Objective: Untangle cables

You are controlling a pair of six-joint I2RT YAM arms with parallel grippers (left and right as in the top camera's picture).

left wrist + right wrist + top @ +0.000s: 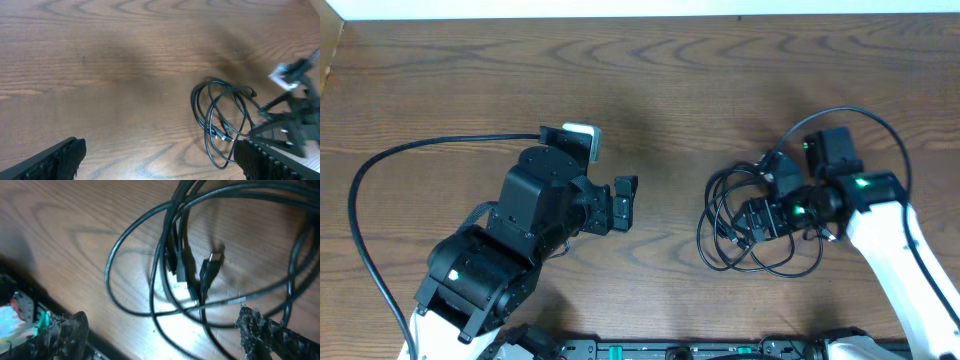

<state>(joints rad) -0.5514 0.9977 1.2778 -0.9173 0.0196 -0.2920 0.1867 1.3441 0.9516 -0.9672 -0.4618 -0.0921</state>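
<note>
cables (172,237): one loose clump of overlapping black loops, flat on the table (650,90), right under and just ahead of the right gripper (160,322). the right jaws are wide apart and hold nothing. the loops show in the gap between them; can't tell how far below. one strand shows just beside the finger (272,332) on the picture's right; can't tell if it touches.

plug ends (207,272): two or three lie together mid-clump, just ahead of the jaw gap, tips roughly toward the jaws. the thick bundle of strands runs straight away from the gap. so its long axis is along the approach line, square to the line between the fingers. the outer loop sweeps wide to the other finger's side.

left gripper (623,202): jaws also apart and empty, facing the clump across bare wood, well apart from it. on its wrist cam the clump sits ahead and off toward the picture's right.

judgement: the right arm is nearer by a lot. can't tell if closing where it is would catch anything; lower down it would take the bundle side-on but likely pinch several strands at once. a single plug end just ahead of the gap looks like the cleaner pick. the left arm has to come across before it can pin a loop.
</note>
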